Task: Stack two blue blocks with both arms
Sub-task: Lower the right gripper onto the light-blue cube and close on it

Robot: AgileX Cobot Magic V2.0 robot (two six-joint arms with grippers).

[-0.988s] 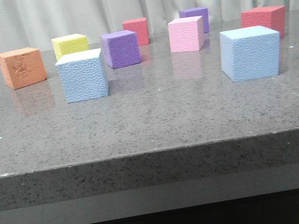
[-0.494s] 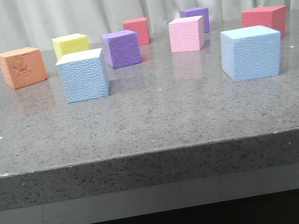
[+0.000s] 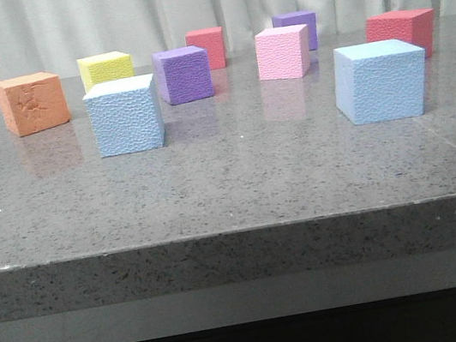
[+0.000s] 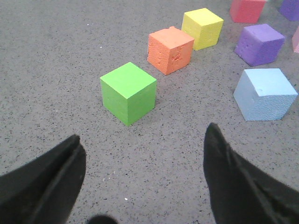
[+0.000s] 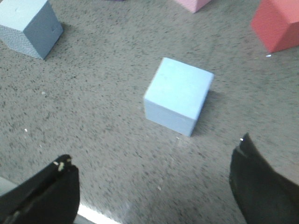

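Two light blue blocks stand apart on the grey table. In the front view one blue block (image 3: 125, 115) is left of centre and the other (image 3: 380, 81) is at the right. My left gripper (image 4: 145, 140) is open and empty above the table; the left blue block (image 4: 265, 94) lies ahead and off to its side. My right gripper (image 5: 154, 156) is open and empty, with the right blue block (image 5: 178, 95) just ahead between the finger lines; the other blue block (image 5: 29, 25) is farther off. Only a bit of my right gripper shows in the front view, at the top right corner.
A green cube (image 4: 128, 92) sits straight ahead of my left gripper, with orange (image 4: 170, 50), yellow (image 4: 202, 28) and purple (image 4: 259, 44) cubes beyond. Pink (image 3: 283, 52), red (image 3: 401, 27) and other cubes stand at the back. The table's front edge (image 3: 238, 232) is near.
The front view shifted very slightly; the blocks have not moved on the table.
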